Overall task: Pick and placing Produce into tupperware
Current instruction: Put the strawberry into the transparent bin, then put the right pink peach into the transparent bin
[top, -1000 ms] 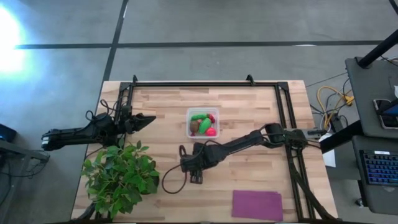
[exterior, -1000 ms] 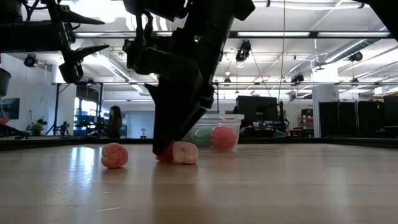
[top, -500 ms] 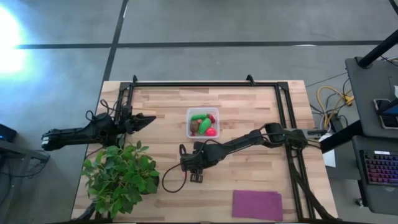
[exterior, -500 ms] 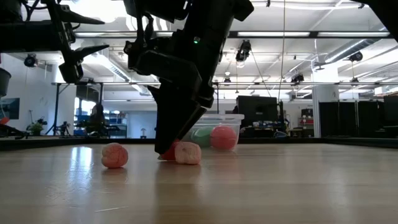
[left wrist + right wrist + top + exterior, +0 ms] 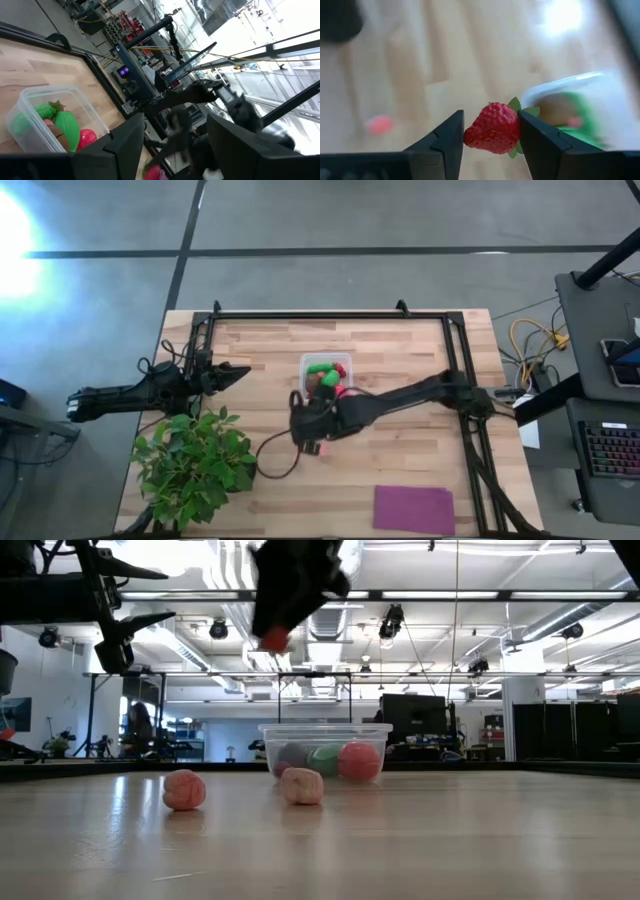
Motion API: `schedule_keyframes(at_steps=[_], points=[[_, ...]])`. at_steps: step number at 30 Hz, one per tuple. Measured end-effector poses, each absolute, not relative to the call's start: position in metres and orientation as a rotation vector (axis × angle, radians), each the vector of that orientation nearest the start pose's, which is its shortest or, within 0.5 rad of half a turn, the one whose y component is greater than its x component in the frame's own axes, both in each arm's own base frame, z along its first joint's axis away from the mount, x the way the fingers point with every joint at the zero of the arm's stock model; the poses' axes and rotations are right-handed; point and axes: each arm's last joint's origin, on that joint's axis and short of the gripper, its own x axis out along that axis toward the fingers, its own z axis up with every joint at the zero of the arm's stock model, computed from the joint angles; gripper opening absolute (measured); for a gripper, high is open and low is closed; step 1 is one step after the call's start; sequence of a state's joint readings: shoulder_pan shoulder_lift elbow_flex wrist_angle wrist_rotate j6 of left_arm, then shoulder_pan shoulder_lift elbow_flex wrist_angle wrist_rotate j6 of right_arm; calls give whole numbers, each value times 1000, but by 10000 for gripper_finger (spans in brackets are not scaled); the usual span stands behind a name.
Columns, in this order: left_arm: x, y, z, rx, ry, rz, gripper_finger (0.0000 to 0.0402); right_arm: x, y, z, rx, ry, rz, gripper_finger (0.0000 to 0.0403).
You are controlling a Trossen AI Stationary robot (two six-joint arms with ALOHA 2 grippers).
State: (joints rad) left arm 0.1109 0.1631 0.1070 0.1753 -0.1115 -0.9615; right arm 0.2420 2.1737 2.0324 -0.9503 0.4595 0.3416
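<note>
My right gripper (image 5: 490, 131) is shut on a red toy strawberry (image 5: 492, 127) and hangs high over the table (image 5: 290, 585), just near of the clear tupperware (image 5: 325, 377). The tupperware stands on its base and holds green pieces, a brown ball and a pink one (image 5: 357, 760). Two small pink pieces (image 5: 184, 789) (image 5: 302, 785) lie on the wood in front of it; the right wrist view shows one of these pink pieces (image 5: 379, 124). My left gripper (image 5: 240, 370) waits open at the table's left, pointing toward the tupperware (image 5: 45, 125). My right gripper pinches the strawberry's red body (image 5: 480, 131) between its two fingers, one on each side, with the green leaf cap (image 5: 517, 107) sticking out past them. The fingers point down from above. The strawberry is lifted clear of the table (image 5: 272, 638).
A big leafy green plant (image 5: 195, 465) fills the near left corner. A flat purple mat (image 5: 413, 510) lies at the near edge, right of centre. A black frame (image 5: 330, 315) runs along the far and side edges. A cable (image 5: 275, 465) loops below the right gripper.
My right gripper has risen from the table top with the strawberry between its fingers and shifted toward the far edge, closer to the tupperware. The pink piece that lay beside the strawberry has stayed on the wood.
</note>
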Motion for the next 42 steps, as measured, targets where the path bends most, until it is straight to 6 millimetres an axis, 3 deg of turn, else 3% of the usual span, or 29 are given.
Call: schedule_keyframes(at_steps=[4, 8, 11, 16, 20, 25, 31, 38, 42], points=[[102, 15, 204, -956, -217, 147, 201, 439, 59, 286, -7, 998, -529, 162], [102, 15, 204, -956, -217, 148, 201, 431, 2, 271, 101, 1165, -596, 162], [102, 15, 204, -956, -217, 147, 201, 429, -27, 258, 127, 1227, -594, 171], [102, 15, 204, -956, -217, 147, 201, 419, -56, 235, 160, 1318, -635, 207], [102, 15, 204, -956, -217, 147, 201, 415, -61, 226, 178, 1355, -636, 241], [102, 15, 204, -956, -217, 147, 201, 422, -30, 233, 116, 1328, -535, 266], [102, 15, 204, -956, -217, 147, 201, 426, 60, 248, -23, 1237, -305, 267], [102, 15, 204, -956, -218, 147, 201, 414, 158, 228, 88, 1121, -348, 258], [102, 15, 204, -956, -218, 147, 201, 413, 183, 211, 252, 1087, -425, 258]])
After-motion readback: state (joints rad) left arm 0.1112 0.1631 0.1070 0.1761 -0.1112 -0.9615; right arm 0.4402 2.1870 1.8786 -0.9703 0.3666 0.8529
